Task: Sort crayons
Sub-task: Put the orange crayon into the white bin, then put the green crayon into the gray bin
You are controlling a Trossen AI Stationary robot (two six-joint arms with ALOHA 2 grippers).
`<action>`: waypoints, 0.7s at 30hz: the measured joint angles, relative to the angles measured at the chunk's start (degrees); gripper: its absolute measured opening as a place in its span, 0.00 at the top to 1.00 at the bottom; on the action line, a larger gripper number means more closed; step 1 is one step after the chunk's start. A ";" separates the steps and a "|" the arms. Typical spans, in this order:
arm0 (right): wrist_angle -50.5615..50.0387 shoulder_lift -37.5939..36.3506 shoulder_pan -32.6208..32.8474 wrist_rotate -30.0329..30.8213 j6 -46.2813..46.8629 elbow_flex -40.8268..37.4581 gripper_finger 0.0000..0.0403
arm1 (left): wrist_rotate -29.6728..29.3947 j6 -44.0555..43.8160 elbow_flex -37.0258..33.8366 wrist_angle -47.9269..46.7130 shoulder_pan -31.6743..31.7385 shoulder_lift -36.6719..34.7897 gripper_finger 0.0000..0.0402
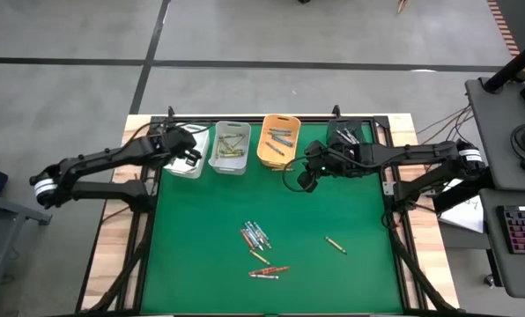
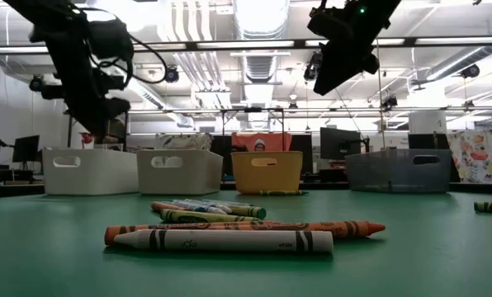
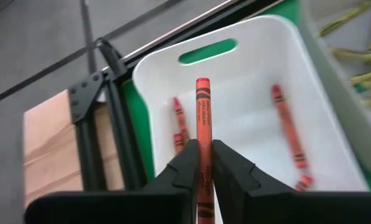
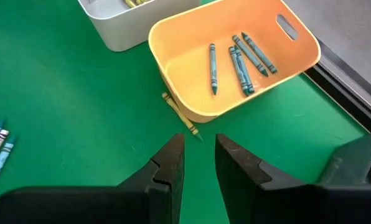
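My left gripper [image 3: 203, 152] is shut on a red-orange crayon [image 3: 202, 102] above the white bin [image 3: 260, 37], which holds a few red crayons [image 3: 286, 127]. It also shows in the high view [image 1: 190, 157]. My right gripper [image 4: 200, 149] is open and empty above the green mat, just near of the orange bin [image 4: 173, 43], which holds several blue crayons [image 4: 238, 62]. A yellow-green crayon [image 4: 182, 118] lies on the mat against that bin's foot. Loose crayons [image 1: 257, 238] lie on the mat's near middle, with one apart [image 1: 336, 244]. My left gripper pinches the red-orange crayon between its two fingers [image 3: 187, 163]. The crayon runs along the fingers. Its free end [image 3: 202, 84] sticks out well past the fingertips. It is lifted clear, over the white bin's inside.
Four bins stand in a row at the mat's far edge: the white one [image 1: 181, 165], a pale grey one [image 1: 230, 147] with yellow-green crayons, the orange one [image 1: 278, 141] and a dark one [image 1: 346, 136]. A black frame [image 1: 245, 120] borders the mat.
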 joint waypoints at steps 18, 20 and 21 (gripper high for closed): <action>0.22 0.00 0.11 -4.14 1.02 0.00 0.80 | -1.13 -1.31 1.51 0.48 -4.20 3.02 0.84; 0.24 0.00 0.43 -5.03 2.42 0.00 0.80 | -1.02 -2.11 1.51 0.84 -6.95 2.35 0.84; 0.26 0.00 0.70 -5.03 3.04 0.00 0.80 | -1.01 -2.55 1.51 1.07 -8.48 2.05 0.84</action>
